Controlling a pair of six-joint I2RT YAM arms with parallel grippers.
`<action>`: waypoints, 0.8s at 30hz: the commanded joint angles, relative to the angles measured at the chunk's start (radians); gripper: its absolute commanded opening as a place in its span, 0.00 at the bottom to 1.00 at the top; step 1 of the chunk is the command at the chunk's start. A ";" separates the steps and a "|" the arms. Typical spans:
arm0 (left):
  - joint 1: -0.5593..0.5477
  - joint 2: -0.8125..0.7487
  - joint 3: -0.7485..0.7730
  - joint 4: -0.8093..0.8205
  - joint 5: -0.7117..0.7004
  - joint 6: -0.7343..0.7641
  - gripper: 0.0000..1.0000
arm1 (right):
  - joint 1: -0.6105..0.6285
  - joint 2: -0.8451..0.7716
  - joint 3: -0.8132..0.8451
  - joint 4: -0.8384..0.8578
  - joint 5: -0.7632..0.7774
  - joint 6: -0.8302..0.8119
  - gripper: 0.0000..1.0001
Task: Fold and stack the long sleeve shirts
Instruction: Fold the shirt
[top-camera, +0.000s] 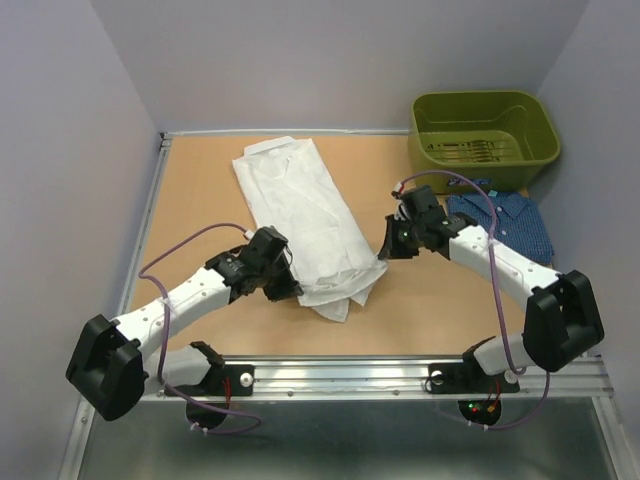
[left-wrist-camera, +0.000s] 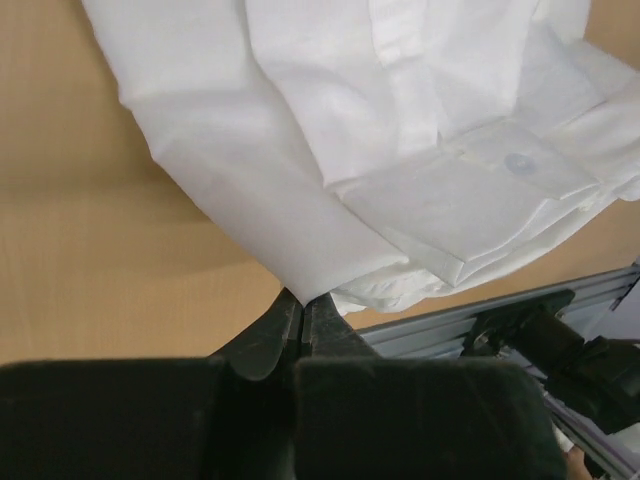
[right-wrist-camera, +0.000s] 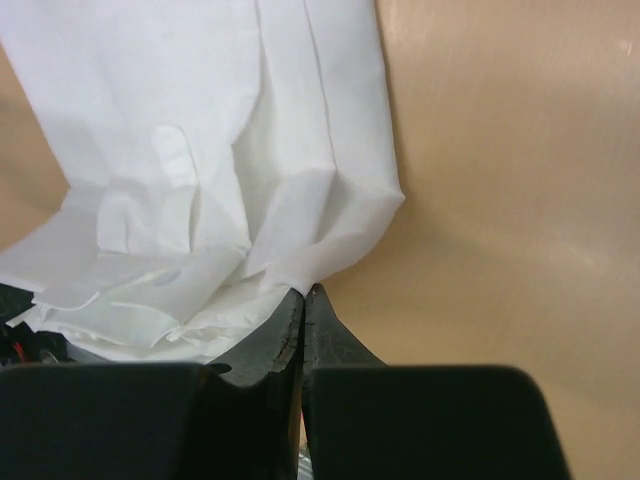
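1. Rail (top-camera: 380, 372): metal strip along the near edge of the table (top-camera: 200, 190); both arm bases are bolted to it.

2. Left gripper (top-camera: 290, 288): fingers pressed together, pinching the near left corner of the white shirt's hem. In the left wrist view the cloth runs straight into the tips.

3. Right gripper (top-camera: 384, 248): fingers likewise closed, nipping the near right corner of the same hem, with the fabric drawn up to the tips.

4. White shirt (top-camera: 300, 210): long, narrow fold lying on the middle of the table, collar end farthest away and bunched layers with a buttoned cuff at the near end, between the two grippers.

5. Dark blue shirt (top-camera: 510, 222): flat on the table at right, behind the right arm.

6. Olive-green bin (top-camera: 545, 140): far right corner, just beyond the dark blue shirt.
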 joint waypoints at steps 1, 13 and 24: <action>0.075 -0.008 0.103 0.046 -0.073 0.070 0.00 | -0.005 0.071 0.161 0.031 0.029 -0.019 0.00; 0.312 0.080 0.223 0.180 -0.161 0.161 0.00 | -0.005 0.389 0.551 0.088 0.026 -0.076 0.01; 0.434 0.210 0.229 0.344 -0.207 0.142 0.00 | -0.003 0.641 0.781 0.183 -0.008 -0.096 0.01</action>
